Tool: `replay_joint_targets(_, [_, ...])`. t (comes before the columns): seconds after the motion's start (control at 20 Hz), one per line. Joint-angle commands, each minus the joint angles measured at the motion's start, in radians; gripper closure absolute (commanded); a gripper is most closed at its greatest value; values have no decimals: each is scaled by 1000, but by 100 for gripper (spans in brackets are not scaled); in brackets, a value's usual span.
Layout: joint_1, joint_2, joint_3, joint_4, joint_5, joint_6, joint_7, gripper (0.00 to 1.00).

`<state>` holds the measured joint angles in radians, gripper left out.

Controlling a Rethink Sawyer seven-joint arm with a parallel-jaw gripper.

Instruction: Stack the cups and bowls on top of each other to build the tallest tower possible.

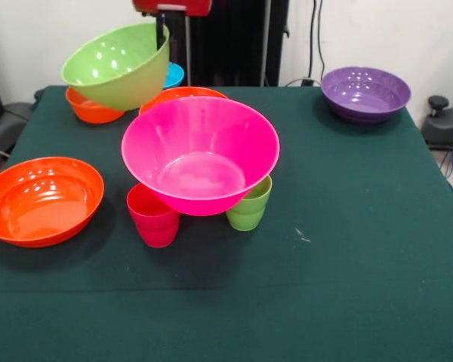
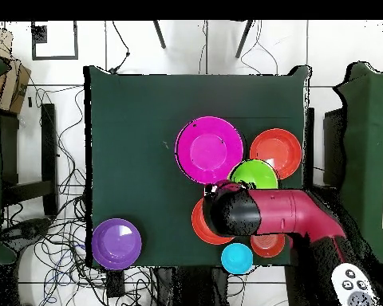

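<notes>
My gripper (image 1: 161,36) comes down from the top and is shut on the rim of the green bowl (image 1: 119,63), which hangs tilted above the table, its opening turned toward the camera. In the overhead view the green bowl (image 2: 253,174) shows just past my arm (image 2: 266,212). The big pink bowl (image 1: 200,154) rests raised on a magenta-red cup (image 1: 153,216) and a light green cup (image 1: 248,206); whatever props it from behind is hidden. The pink bowl (image 2: 209,149) is at the table's middle.
A wide orange bowl (image 1: 41,200) lies front left. Another orange bowl (image 1: 183,93) sits behind the pink one. A small orange bowl (image 1: 93,109) and a small blue bowl (image 1: 174,75) stand at the back left. The purple bowl (image 1: 365,93) is back right.
</notes>
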<state>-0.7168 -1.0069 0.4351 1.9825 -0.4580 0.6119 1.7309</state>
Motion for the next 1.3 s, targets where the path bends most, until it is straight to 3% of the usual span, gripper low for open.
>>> replay_joint_targets(0.05, [34,-29,-60,-217,60,335,73,100])
replay_joint_targets(0.3, [37,26,-62,-363,58,465,85,100])
replay_joint_targets(0.5, [51,51,-63,-425,53,494,113,100])
replay_joint_targets(0.85, [151,93,-86,-393,51,385,212,100])
replay_joint_targets(1.1, [225,71,-106,-338,61,361,240,100])
replay_joint_targets(1.3, [246,39,-125,-294,66,321,245,100])
